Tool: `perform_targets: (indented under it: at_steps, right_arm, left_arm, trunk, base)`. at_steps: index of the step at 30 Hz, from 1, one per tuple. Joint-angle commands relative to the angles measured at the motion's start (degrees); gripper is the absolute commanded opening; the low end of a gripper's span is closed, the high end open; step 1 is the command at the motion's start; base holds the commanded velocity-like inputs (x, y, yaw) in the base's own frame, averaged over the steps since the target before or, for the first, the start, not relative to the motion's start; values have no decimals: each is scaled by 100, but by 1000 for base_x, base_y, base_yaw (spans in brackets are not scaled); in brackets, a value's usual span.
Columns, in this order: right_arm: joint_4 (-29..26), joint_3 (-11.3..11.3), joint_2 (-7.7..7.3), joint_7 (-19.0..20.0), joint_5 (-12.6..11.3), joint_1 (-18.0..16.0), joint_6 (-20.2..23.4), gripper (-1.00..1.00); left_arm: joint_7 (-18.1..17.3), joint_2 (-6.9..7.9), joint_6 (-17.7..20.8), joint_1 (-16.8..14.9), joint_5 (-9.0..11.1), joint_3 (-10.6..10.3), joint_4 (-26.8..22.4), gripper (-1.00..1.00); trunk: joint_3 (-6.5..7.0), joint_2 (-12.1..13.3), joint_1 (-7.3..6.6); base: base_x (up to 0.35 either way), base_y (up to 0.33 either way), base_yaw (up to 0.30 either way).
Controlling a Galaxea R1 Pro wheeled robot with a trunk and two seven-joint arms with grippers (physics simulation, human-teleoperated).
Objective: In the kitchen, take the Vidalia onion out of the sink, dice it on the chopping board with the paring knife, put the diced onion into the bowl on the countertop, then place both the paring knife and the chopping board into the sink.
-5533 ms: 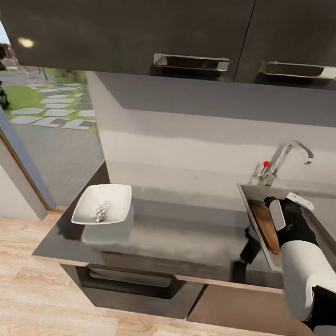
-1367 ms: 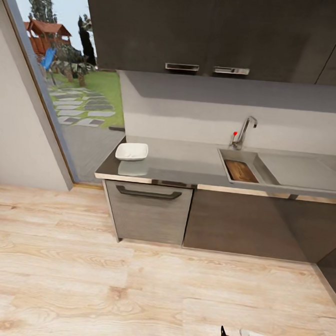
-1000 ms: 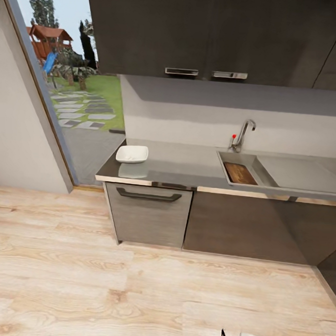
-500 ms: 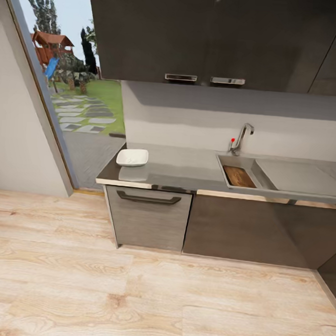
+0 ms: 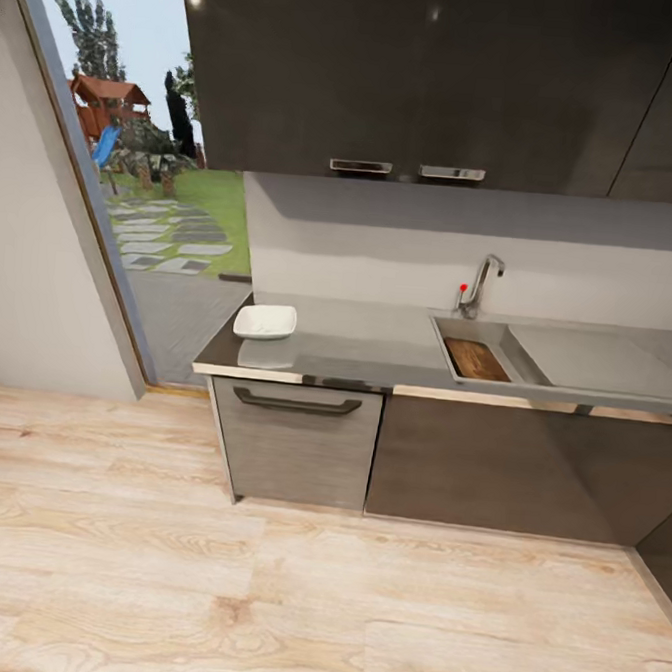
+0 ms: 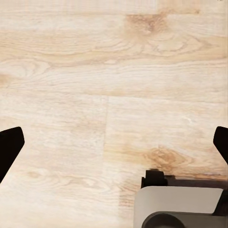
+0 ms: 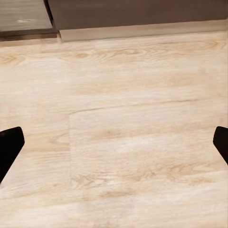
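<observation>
**Board in the sink, robot well back**

The chopping board (image 5: 477, 359) lies in the sink (image 5: 497, 332), long axis running from tap (image 5: 477, 283) toward counter front. Bowl (image 5: 265, 321) sits at the countertop's (image 5: 366, 343) left end. Left gripper (image 6: 114, 142) and right gripper (image 7: 114, 142) both spread wide, empty, over wooden floor (image 5: 258, 591).

You are looking at a home kitchen.
Your head view shows a grey bench (image 5: 376, 344) over dark base cabinets (image 5: 478, 461), a steel sink (image 5: 480, 356) with a chrome tap (image 5: 477, 283), dark wall cupboards (image 5: 434, 82), a pale wood floor (image 5: 258, 591), and a glazed opening (image 5: 155, 193) onto a garden with a paved path.
</observation>
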Motion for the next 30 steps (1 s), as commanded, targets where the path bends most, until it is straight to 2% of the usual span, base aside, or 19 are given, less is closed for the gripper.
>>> perform_targets:
  at_steps: [1, 30]
  right_arm:
    - [8, -38, 0, -17, 60, -5, -21, 100]
    - [21, -31, 18, -42, 65, -5, -24, 100]
  left_arm:
    - [2, -3, -38, -9, 58, -51, 21, 100]
    - [2, -4, -37, -6, 58, -52, 26, 100]
  trunk:
    - [2, -6, 1]
    - [265, -6, 1]
  base:
    - [0, 0, 0]
    - [0, 0, 0]
